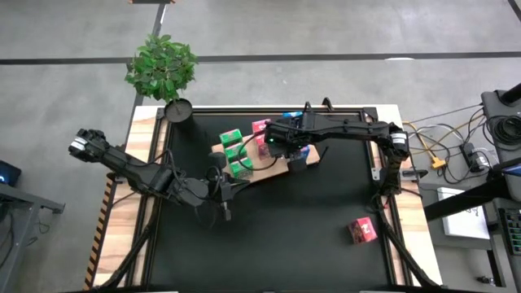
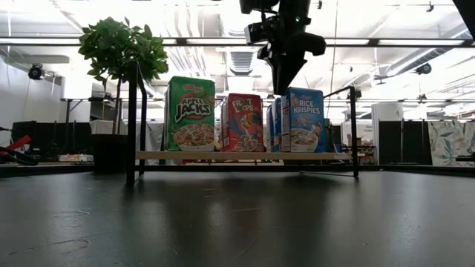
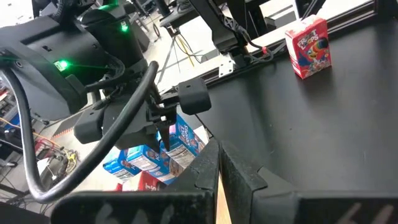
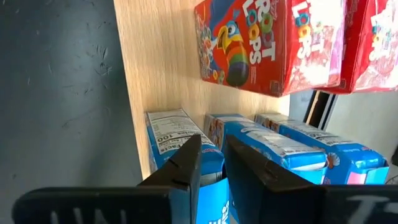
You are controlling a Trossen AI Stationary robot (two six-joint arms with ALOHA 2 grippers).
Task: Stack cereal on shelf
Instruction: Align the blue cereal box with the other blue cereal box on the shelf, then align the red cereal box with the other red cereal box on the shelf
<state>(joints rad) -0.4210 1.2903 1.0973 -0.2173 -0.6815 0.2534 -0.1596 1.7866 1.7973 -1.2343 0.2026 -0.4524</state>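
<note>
High view: the right arm reaches across the black tabletop (image 1: 326,220) and holds its right end effector (image 1: 286,140) above the flat light-wood shelf board (image 1: 275,168), directly over the row of small blue Rice Krispies cereal boxes (image 1: 303,153) at the board's right end. Right wrist view shows that end effector's two dark fingers (image 4: 186,165) drawn nearly together with only a narrow gap, their tips just above the top edge of the nearest blue box (image 4: 180,134); nothing is gripped between them. Beside that box stand two more blue boxes, and beyond them two pink-red Froot Loops boxes (image 4: 267,43) on the same board. Low view, level with the tabletop, has the green Apple Jacks boxes (image 2: 190,113), the pink-red boxes (image 2: 242,122) and the blue boxes (image 2: 303,120) standing upright in a line on the board, the right end effector hanging just above the blue ones. One more pink-red box (image 1: 363,230) stands alone on the tabletop near its right front corner, well apart from the board. The left arm waits low over the tabletop, its left end effector (image 1: 225,210) in front of the board with fingers closed and empty. A small potted green plant (image 1: 163,69) sits at the rear left corner.
</note>
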